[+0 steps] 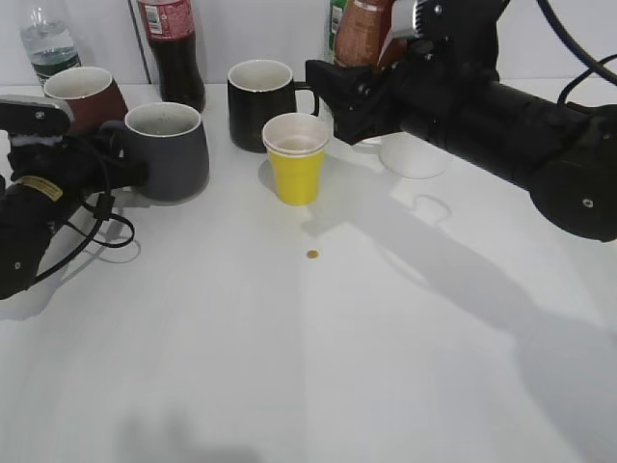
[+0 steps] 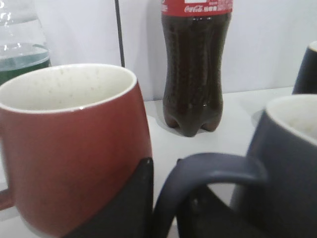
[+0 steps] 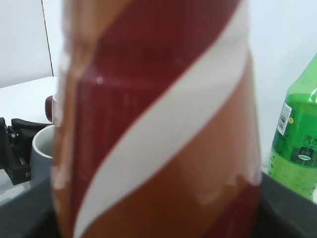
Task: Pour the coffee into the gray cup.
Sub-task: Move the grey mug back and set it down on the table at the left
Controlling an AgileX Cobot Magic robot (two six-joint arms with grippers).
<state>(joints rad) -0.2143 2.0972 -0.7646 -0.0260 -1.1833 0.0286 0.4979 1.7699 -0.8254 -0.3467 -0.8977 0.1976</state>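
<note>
The coffee bottle [image 1: 362,31], brown with a white swirl label, is at the back right, and my right gripper [image 1: 378,60] is shut on it. Its base is hidden behind the arm. The bottle fills the right wrist view [image 3: 163,163], upright between the gripper's [image 3: 158,223] dark fingers. The gray cup [image 1: 170,150] stands at the left with a pale inside. My left gripper [image 1: 118,174] is shut on the cup's loop handle [image 2: 213,166]. In the left wrist view the gripper [image 2: 171,203] has one finger outside the loop and one inside.
A reddish-brown mug [image 1: 89,96] stands just behind the left gripper. A black mug [image 1: 260,101] and a yellow paper cup [image 1: 296,162] stand mid-table. A cola bottle [image 1: 174,48], a water bottle [image 1: 48,43] and a green bottle [image 3: 297,144] line the back. A white cup [image 1: 415,154] sits under the right arm.
</note>
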